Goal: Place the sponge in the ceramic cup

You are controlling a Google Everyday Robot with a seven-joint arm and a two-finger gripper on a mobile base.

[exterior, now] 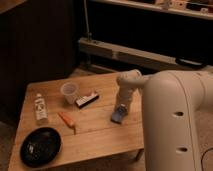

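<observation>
Gripper (pixel 119 110) low over table (pixel 100 137), arm reaching down from robot body. Jaws pressed together, pinching the sponge (pixel 117 118): blue block right at the tips, tilted; can't tell if it's clear of the wood. Cup (pixel 69 92) well away from jaws, off to their left in view & slightly further back, upright, mouth open. Black/white block (pixel 87 99) lies between jaws & cup. Judgement: lift straight up, grip firm but not crushing, since soft stuff may slip. Pass above block, centre over rim, go low before letting go
</observation>
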